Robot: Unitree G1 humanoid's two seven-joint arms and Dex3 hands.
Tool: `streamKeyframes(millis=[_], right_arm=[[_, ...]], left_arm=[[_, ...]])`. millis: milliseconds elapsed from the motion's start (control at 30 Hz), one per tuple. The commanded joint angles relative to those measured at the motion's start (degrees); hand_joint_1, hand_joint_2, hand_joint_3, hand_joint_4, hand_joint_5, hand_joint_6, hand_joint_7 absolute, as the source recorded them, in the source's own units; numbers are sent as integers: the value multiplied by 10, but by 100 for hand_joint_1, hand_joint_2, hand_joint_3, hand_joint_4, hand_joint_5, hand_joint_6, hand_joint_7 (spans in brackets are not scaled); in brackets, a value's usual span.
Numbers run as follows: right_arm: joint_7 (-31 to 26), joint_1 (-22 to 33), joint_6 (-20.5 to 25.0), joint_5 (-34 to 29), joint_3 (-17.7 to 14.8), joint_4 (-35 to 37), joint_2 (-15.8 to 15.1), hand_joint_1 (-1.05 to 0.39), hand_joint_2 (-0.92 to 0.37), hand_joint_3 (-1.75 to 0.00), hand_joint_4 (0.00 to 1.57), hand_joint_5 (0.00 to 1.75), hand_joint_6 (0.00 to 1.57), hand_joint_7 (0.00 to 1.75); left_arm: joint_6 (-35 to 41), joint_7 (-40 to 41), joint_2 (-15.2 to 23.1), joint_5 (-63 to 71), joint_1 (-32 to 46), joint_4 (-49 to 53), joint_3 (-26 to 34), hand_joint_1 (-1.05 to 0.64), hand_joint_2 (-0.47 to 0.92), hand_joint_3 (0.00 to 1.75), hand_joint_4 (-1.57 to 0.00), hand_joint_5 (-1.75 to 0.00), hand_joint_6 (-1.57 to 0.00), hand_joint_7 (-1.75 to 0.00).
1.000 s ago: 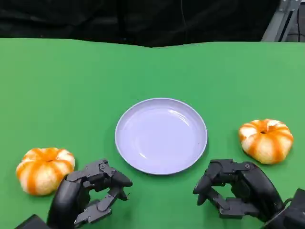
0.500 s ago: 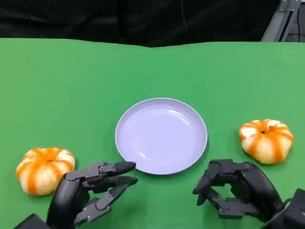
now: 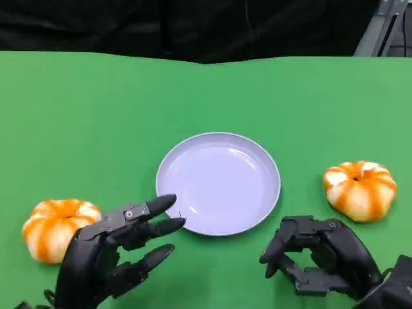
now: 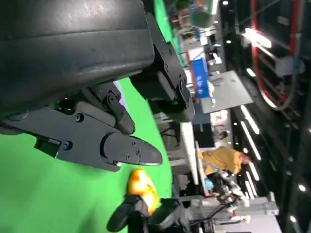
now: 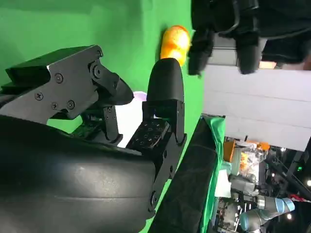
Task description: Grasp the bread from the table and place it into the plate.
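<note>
Two pieces of bread lay on the green table [image 3: 96, 116], each round, pumpkin-shaped and striped orange and white. The left bread [image 3: 58, 226] sat near the table's front edge, well to the left of the plate [image 3: 218, 183], and the right bread [image 3: 359, 189] sat to the plate's right, apart from its rim. Neither was touched by a hand. The plate, a pale lilac dish, stood in the middle of the table between the two.

The left hand [image 3: 109, 254] hovered in the head view just beside the left bread, between it and the plate, holding nothing, with its black fingers [image 3: 153, 205] stretched out and spread toward the plate's near rim. In the left wrist view the same fingers [image 4: 121, 148] reached out over the green cloth, with an orange bread [image 4: 142, 187] beyond them; which bread it was I could not say for sure, as that view is turned.

The right hand [image 3: 318, 254] rested low at the front right, below the right bread, its fingers curled in on nothing.
</note>
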Motion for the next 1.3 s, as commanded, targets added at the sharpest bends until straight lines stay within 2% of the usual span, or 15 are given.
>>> streamKeyframes(millis=[33,333,633,800,933,1133,1300], right_arm=[[4,6,-1,7,-4,-4,-9,10,-67,-95,87,129,92,93],[1,15,8,7,-5,-19,-12,7,-67,-95,86,132,92,96],[1,23,20,7,-3,-36,-10,7,-66,-98,85,135,90,99],[-1,25,24,6,-1,-42,-10,7,-66,-98,86,134,90,100],[-2,27,29,6,-1,-50,-12,8,-66,-97,86,133,90,100],[1,30,34,11,0,-56,-12,10,-66,-98,86,133,90,101],[2,30,34,12,0,-57,-13,10,-66,-98,86,133,90,101]], left_arm=[[-22,25,9,28,11,-35,15,-55,92,12,-79,0,-58,0],[-33,85,26,112,34,-92,38,-62,92,14,-72,0,-49,0],[-35,180,45,240,41,-127,84,-65,92,13,-65,0,-52,-1],[-4,287,63,409,48,-165,130,-70,92,19,-68,-1,-55,-2],[42,351,76,489,55,-186,136,-74,92,22,-70,-2,-59,-2],[125,390,107,554,65,-212,122,-76,92,24,-69,-1,-60,-2],[155,409,125,556,70,-222,100,-76,92,25,-68,0,-60,-2]])
